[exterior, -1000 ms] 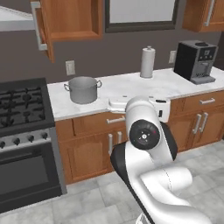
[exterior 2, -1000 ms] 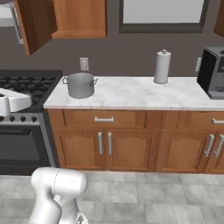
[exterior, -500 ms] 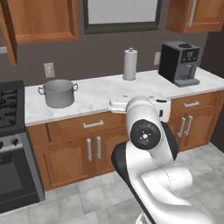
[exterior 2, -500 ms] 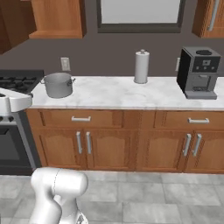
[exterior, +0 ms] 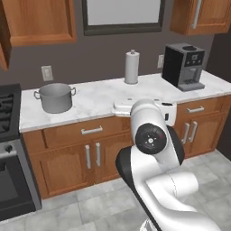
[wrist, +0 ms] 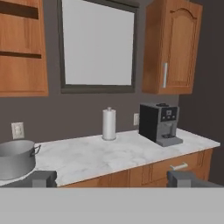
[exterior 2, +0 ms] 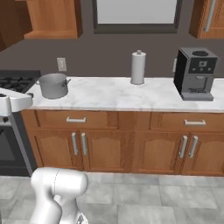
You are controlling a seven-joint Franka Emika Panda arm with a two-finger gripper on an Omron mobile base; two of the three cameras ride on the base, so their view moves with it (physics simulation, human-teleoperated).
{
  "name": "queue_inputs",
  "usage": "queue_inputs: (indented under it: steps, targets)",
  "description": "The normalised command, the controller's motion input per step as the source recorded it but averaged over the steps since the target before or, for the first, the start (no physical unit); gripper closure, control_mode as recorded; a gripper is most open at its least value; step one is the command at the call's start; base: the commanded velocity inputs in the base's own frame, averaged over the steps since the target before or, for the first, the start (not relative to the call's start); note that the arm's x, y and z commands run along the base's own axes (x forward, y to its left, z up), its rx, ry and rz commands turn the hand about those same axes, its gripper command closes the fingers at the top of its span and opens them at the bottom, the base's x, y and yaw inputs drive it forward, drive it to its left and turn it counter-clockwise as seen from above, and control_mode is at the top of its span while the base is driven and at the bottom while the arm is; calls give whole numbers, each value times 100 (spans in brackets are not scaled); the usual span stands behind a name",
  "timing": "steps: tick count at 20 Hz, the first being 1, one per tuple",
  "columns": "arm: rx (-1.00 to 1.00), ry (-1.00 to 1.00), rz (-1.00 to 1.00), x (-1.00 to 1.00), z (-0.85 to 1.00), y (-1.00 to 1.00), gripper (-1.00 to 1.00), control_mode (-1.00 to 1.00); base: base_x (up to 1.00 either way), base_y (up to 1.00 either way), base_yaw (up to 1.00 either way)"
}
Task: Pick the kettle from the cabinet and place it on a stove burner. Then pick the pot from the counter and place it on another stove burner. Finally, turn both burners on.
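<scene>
The wide grey pot [exterior: 55, 97] [exterior 2: 53, 85] stands on the left end of the white marble counter [exterior: 101, 103] [exterior 2: 113, 94], beside the black stove [exterior: 8, 113] [exterior 2: 15, 82]. In the hand view the pot [wrist: 15, 158] sits at the lower left, well ahead of my gripper [wrist: 113, 179]. Its fingertips [wrist: 41, 178] stand far apart with nothing between them. The white hand [exterior: 122, 107] hovers in front of the counter edge. A wooden cabinet [wrist: 22, 48] with open shelves hangs at the upper left. The kettle is out of view.
A paper towel roll [exterior: 131, 67] [exterior 2: 138, 67] and a black coffee machine [exterior: 182, 66] [exterior 2: 195, 73] stand on the counter further right. A framed window [wrist: 97, 46] and a closed upper cabinet [wrist: 173, 48] hang above. Brown cupboard fronts [exterior 2: 113, 146] run below, with grey floor tiles in front.
Both base views have shifted: the base has driven right, so the stove and pot slid toward the left edge. The arm kept its pose and the gripper stayed open.
</scene>
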Motion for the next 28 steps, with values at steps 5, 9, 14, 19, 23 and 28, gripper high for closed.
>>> queue_inputs:
  steps: [5,9,14,19,23,28]
  targets:
    - [0,0,0,0,0,0,-100,100,50,-19,11]
    - [0,0,0,0,0,0,-100,100,53,-26,11]
    - [0,0,0,0,0,0,-100,100,56,-34,10]
    - [0,0,0,0,0,0,-100,100,60,-25,12]
    - [0,0,0,0,0,0,-100,100,61,-15,13]
    - [0,0,0,0,0,0,-100,100,57,-7,13]
